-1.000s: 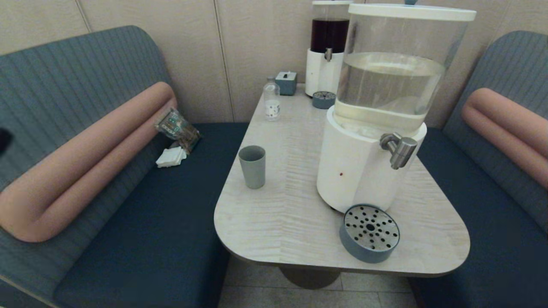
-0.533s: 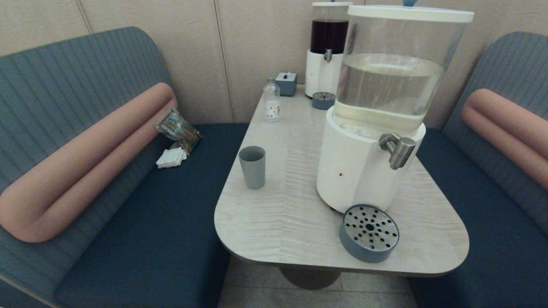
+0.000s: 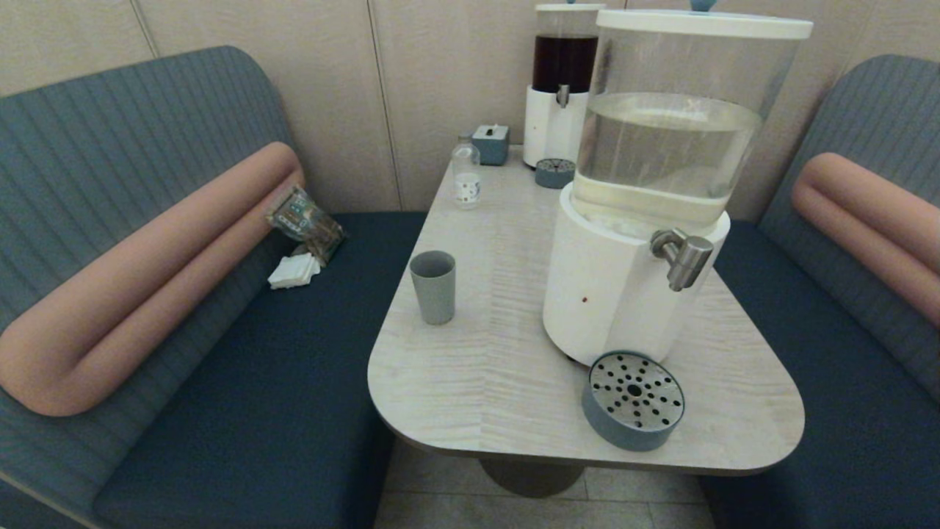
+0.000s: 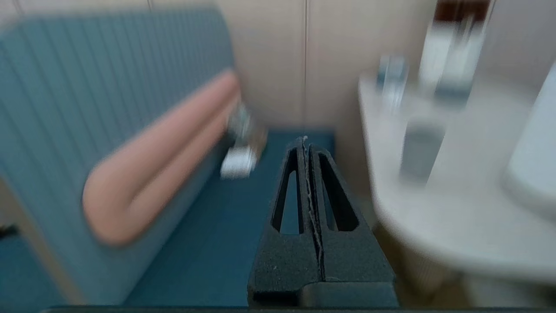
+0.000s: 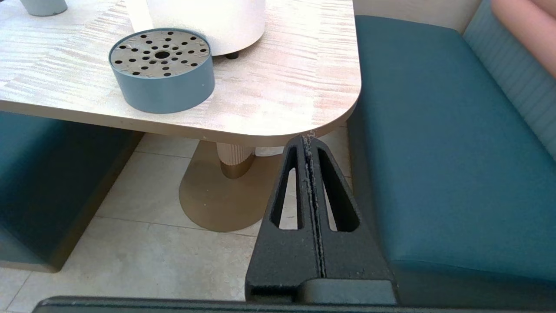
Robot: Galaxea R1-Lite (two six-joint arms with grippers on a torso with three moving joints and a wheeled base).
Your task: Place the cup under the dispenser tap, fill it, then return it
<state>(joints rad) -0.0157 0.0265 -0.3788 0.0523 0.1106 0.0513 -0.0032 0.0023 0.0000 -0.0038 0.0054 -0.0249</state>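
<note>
The grey-blue cup (image 3: 433,286) stands upright and empty near the table's left edge; in the left wrist view the cup (image 4: 420,150) is a blurred shape. The steel dispenser tap (image 3: 683,257) juts from the white base of the big clear-water dispenser (image 3: 624,294), well to the cup's right. My left gripper (image 4: 305,141) is shut and empty over the blue bench seat, left of the table and short of the cup. My right gripper (image 5: 308,139) is shut and empty, low beside the table's near right corner. Neither gripper shows in the head view.
A round blue drip tray (image 3: 634,400) with a perforated steel top sits under the tap near the table's front edge. A small clear bottle (image 3: 465,180), a tissue box (image 3: 490,142) and the dark-liquid dispenser (image 3: 562,81) stand at the back. A snack packet (image 3: 305,220) and napkins lie on the left bench.
A dark shape at the head view's far left edge a second ago is gone. The cup and dispenser have not moved.
</note>
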